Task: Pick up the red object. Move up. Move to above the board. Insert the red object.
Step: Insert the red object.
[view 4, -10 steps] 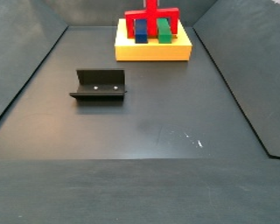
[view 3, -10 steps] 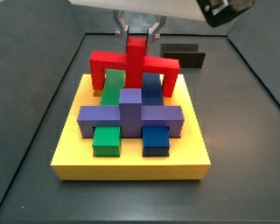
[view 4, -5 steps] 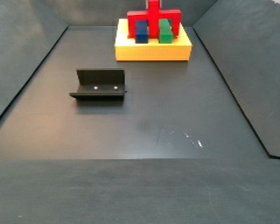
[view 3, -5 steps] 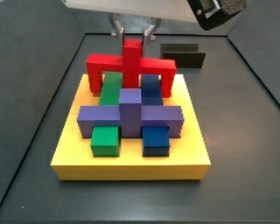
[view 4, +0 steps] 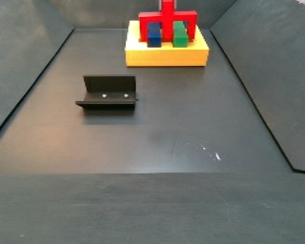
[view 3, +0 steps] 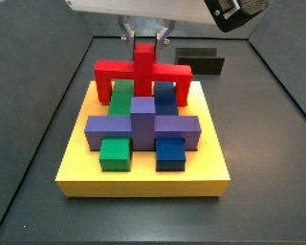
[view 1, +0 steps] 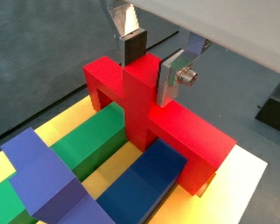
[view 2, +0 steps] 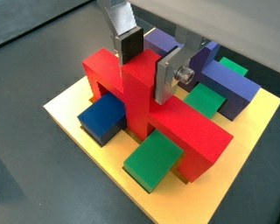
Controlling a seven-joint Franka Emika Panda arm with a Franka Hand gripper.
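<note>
Two silver finger plates of your gripper (view 1: 149, 59) are pinching the upright post of the bright red blocky arch (view 1: 154, 118) — you can see it in both wrist views, gripper (view 2: 149, 59) clamped on the post from either side. In a side view the red arch (view 3: 144, 75) hangs over the far half of the thick yellow square board (view 3: 145, 168), at about twelve o'clock from the purple cross-shaped block (view 3: 142, 125). Its legs straddle a green bar (view 2: 154, 160) and a blue bar (view 2: 106, 114). Whether the legs touch the slab, you cannot tell. Out on the floor stands the dark L-shaped fixture (view 4: 108, 92), well apart from the board (view 4: 167, 55) — around one o'clock from it.
</note>
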